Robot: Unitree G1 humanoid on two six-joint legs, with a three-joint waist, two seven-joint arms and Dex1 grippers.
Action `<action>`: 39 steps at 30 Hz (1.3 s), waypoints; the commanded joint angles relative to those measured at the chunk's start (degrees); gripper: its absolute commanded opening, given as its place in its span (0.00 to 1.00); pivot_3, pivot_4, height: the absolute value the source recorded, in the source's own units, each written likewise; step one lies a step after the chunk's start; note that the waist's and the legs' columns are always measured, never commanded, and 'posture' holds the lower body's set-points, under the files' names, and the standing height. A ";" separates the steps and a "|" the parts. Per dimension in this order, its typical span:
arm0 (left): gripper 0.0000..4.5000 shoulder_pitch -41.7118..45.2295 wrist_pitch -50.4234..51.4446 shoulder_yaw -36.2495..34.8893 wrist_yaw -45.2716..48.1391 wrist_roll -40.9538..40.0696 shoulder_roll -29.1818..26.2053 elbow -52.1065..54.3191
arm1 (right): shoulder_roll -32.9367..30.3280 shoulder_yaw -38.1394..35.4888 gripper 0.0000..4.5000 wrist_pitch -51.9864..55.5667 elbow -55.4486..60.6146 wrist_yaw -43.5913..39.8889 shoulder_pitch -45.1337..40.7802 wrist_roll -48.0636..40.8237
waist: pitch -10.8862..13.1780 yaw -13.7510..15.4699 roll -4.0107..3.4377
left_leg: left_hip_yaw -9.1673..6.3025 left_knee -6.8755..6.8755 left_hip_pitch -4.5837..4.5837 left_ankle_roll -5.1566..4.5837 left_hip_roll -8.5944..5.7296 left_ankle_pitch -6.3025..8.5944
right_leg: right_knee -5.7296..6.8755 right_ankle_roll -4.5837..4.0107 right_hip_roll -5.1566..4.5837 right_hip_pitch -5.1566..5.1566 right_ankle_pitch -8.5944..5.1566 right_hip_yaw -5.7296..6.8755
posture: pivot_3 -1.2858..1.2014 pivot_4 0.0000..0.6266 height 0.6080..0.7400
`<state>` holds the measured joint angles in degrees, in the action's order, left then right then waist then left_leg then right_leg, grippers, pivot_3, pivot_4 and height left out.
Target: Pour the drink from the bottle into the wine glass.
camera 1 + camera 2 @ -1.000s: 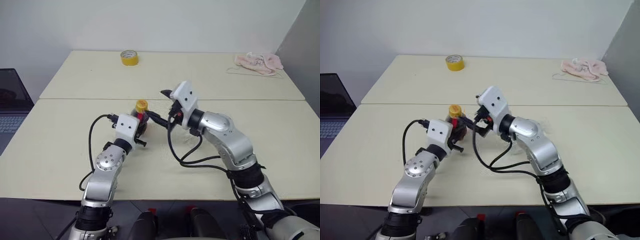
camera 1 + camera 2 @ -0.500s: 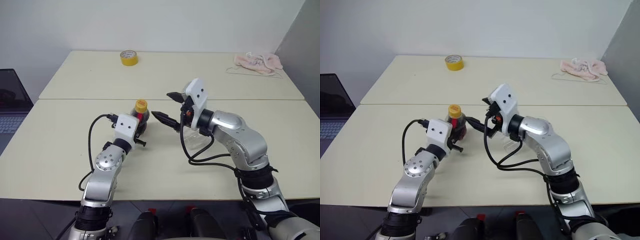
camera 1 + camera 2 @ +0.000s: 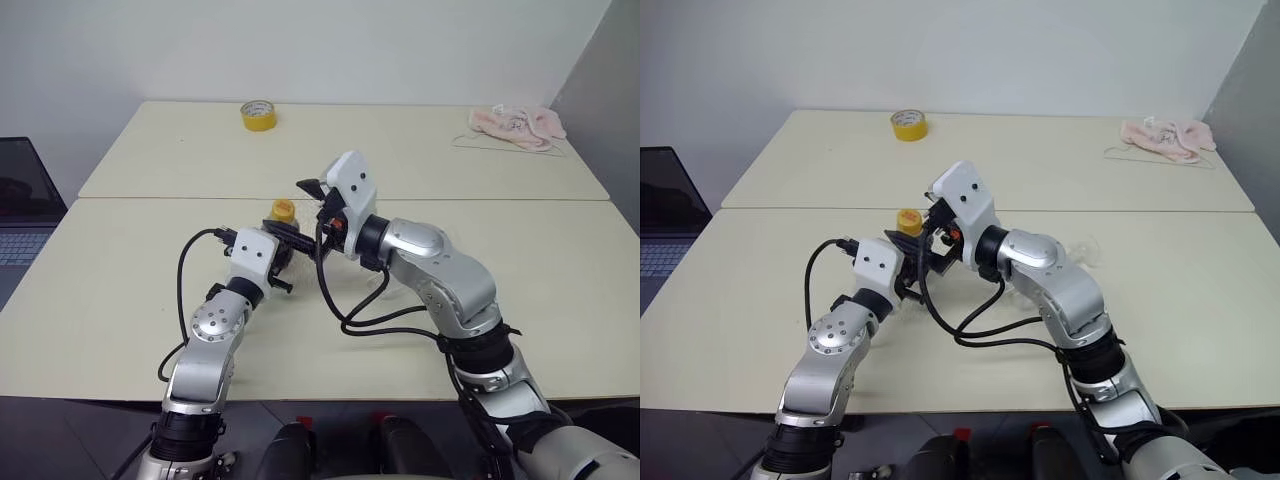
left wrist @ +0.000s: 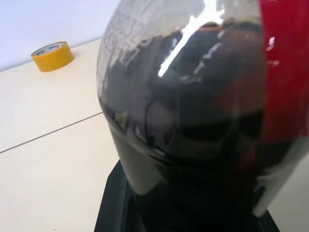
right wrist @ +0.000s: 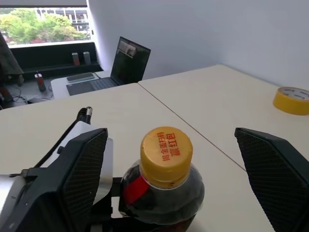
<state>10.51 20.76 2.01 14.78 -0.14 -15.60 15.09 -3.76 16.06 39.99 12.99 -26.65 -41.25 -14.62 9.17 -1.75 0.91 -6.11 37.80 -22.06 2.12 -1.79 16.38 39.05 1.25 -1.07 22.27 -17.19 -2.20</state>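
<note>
My left gripper (image 3: 285, 245) is clamped on the bottle (image 5: 163, 193), upright on the near table (image 3: 120, 290) left of centre, cap (image 5: 165, 150) on. My right gripper (image 5: 169, 159) is spread wide, one finger either side of the cap, not touching.

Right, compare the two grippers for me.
The left gripper is shut on the bottle; the right gripper is open, holding nothing. The left grips the bottle's body low; the right sits higher, its fingers either side of the yellow cap. Both have black fingers.
</note>
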 commanded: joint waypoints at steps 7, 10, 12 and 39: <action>0.17 1.25 -2.32 -0.22 0.24 -0.06 -0.10 2.20 | 0.34 -1.06 1.00 -2.68 -0.40 1.57 -0.47 1.06 | 0.00 0.00 0.00 | 0.00 0.00 0.00 0.00 0.00 0.00 | 0.00 0.00 0.00 0.00 0.00 -0.01 | 0.52 0.24 1.00; 0.17 1.22 -2.34 -0.24 0.27 -0.04 -0.11 2.22 | -0.19 -1.39 1.00 -2.66 -0.32 1.75 -0.16 1.13 | 0.00 0.00 0.00 | 0.00 0.00 0.00 0.00 0.00 0.00 | 0.00 0.00 0.00 0.00 0.00 -0.01 | 0.52 0.24 1.00; 0.17 1.22 -2.35 -0.27 0.29 -0.03 -0.11 2.20 | -0.62 -1.99 1.00 -2.34 0.00 1.73 0.11 0.83 | 0.00 0.00 0.00 | 0.01 0.00 0.00 0.00 0.00 0.00 | 0.00 0.00 0.00 0.00 0.00 -0.01 | 0.52 0.24 1.00; 0.17 1.25 -2.38 -0.56 0.66 0.11 -0.26 1.96 | -4.34 -8.76 1.00 10.38 8.07 -1.39 1.02 -12.71 | 0.00 -0.05 0.00 | 0.00 -0.01 0.00 -0.20 0.01 0.11 | 0.01 0.00 0.00 -0.01 0.00 0.00 | 0.52 0.24 1.00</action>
<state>10.51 20.66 1.88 15.59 -0.06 -15.69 15.07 -9.06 9.33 49.41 19.36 -28.94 -38.46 -25.06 9.17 -1.80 0.91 -6.13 37.79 -22.06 1.93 -1.77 16.49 39.06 1.25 -1.06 22.26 -17.19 -2.18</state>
